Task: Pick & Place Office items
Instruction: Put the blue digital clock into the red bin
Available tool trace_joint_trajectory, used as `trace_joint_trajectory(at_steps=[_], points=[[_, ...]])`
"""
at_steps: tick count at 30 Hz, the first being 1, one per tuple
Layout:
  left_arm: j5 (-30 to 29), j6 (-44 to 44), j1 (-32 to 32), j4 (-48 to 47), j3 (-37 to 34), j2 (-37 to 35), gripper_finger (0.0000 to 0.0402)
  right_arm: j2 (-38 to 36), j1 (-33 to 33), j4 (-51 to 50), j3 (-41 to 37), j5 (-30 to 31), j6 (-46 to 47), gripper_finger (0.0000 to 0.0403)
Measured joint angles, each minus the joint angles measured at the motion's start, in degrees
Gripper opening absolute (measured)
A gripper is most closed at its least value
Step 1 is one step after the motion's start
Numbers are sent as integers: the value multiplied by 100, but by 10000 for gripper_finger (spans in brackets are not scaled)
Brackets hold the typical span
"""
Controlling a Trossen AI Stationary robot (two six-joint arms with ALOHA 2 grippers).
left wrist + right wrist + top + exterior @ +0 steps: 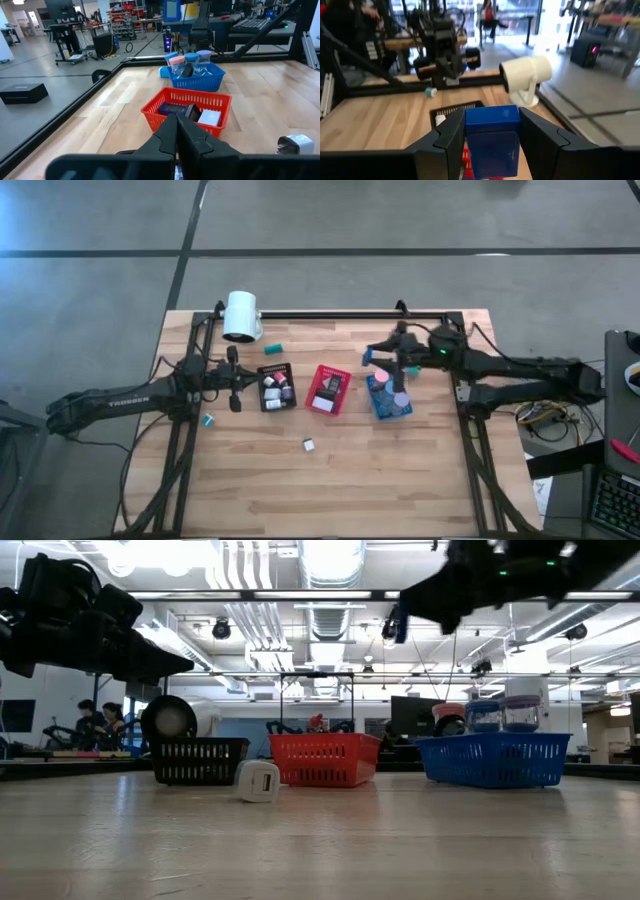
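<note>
Black plastic tray [276, 388], red plastic tray [329, 390] and blue plastic tray [388, 397] stand in a row from left to right on the wooden tabletop [400, 470]; a small white block [309, 444] lies before them.

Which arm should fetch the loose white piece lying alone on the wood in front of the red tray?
Left. Its gripper, beside the black tray, is shut on nothing, so it is free. The right gripper is clamped on a blue block. The white piece lies roughly between them.

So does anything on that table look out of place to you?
A few small pieces lie loose on the wood outside the trays: a white block alone in front of the red tray, a teal bit near the left gripper, and another teal piece beside the white cylinder.
</note>
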Motion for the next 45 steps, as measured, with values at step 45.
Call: trace_joint_trajectory(at_steps=[45], points=[[-2, -85, 0, -4, -1, 6, 14, 5757, 633, -4913, 5260, 46, -317, 151]])
